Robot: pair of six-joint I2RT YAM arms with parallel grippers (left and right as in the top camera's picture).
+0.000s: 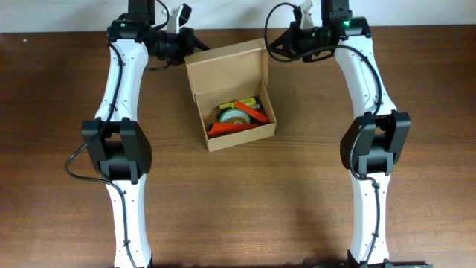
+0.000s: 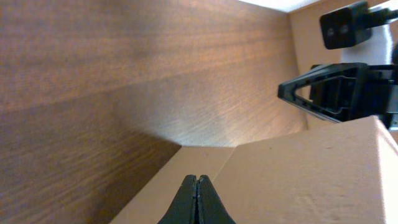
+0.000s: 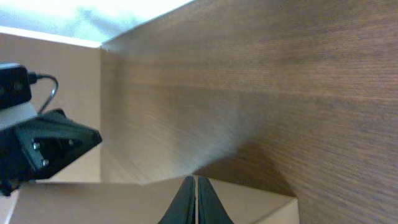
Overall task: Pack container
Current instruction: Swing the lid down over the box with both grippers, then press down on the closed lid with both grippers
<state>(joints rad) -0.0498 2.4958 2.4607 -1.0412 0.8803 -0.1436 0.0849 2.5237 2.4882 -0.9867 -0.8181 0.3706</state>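
Observation:
The brown cardboard container (image 1: 227, 65) sits at the back middle of the table with its flap lid standing open. Inside lie an orange item (image 1: 234, 128), a green tape roll (image 1: 233, 115) and a yellow item (image 1: 245, 102). My left gripper (image 1: 190, 46) is shut at the lid's left top corner; in the left wrist view its tips (image 2: 197, 180) rest against the cardboard (image 2: 298, 180). My right gripper (image 1: 277, 46) is shut at the lid's right top corner; its tips (image 3: 196, 180) sit at the cardboard edge (image 3: 93, 202).
The wooden table (image 1: 312, 208) stretches in front of the box. The two arm bases (image 1: 115, 149) (image 1: 375, 145) stand to the left and right of the box. The table's back edge lies just behind the grippers.

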